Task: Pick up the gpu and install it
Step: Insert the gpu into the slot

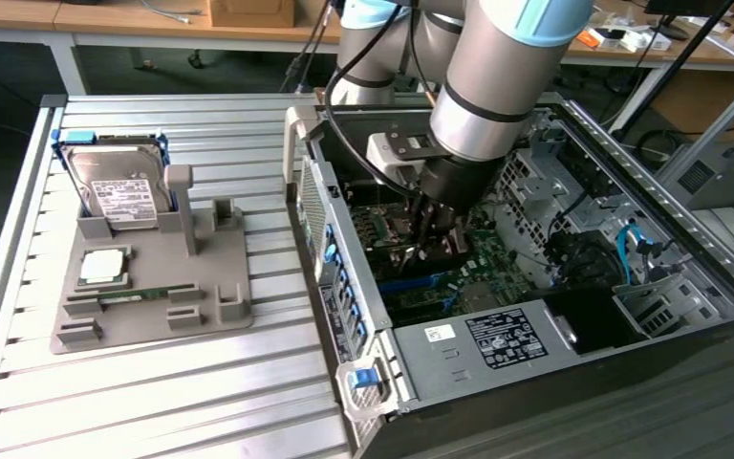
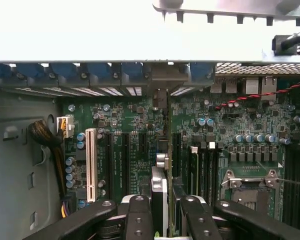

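Currently: tool [image 2: 165, 212] pinching the gpu [image 2: 160, 192] edge-on, the card hanging straight beneath it over the motherboard [image 2: 135, 125]. Risk: card tilted or off the slot line, so pressing jams it or scrapes the neighbouring slots [image 2: 125, 160].

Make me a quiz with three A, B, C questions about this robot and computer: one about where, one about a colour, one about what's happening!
1. Where is the gripper? A inside the open computer case; B in a drawer; C in a bucket.
2. What colour is the big board in the case? A red; B green; C yellow.
3. What is happening to the graphics card? A wrapped in a bag; B snapped in two; C pinched between the fingers.
Answers: 1 A, the case walls surround it. 2 B, it looks green in both views. 3 C, the card stands edge-on between the dark fingers.
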You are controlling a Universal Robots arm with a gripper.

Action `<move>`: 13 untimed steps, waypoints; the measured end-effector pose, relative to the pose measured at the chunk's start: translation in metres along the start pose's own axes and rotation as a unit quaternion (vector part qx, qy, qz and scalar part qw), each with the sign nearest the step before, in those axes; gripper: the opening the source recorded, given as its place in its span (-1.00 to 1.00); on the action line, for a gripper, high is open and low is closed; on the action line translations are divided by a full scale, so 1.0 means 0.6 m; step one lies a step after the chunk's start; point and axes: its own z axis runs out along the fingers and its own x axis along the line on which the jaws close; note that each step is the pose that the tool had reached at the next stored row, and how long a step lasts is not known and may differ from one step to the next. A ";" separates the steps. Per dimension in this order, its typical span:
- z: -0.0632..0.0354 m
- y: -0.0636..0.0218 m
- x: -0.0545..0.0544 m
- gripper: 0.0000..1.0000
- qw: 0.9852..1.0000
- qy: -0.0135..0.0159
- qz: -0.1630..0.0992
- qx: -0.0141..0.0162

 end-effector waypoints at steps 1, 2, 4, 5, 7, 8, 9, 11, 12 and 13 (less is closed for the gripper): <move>0.001 0.001 0.000 -0.47 1.000 0.000 0.000 0.000; 0.002 0.001 0.000 -0.47 1.000 0.000 0.000 0.000; 0.003 0.001 0.000 -0.47 1.000 0.000 0.000 0.000; 0.003 0.001 0.000 -0.47 1.000 0.000 0.000 0.000; 0.003 0.001 0.000 -0.47 1.000 0.000 0.001 0.000; 0.003 0.000 0.001 -0.47 1.000 0.000 0.004 0.000; 0.004 0.000 0.001 -0.47 1.000 0.000 0.007 0.000; 0.004 -0.004 0.001 -0.47 1.000 0.000 0.010 0.000; 0.004 -0.005 0.001 -0.47 1.000 0.000 0.010 0.000; 0.004 -0.005 0.001 -0.47 1.000 0.000 0.010 0.000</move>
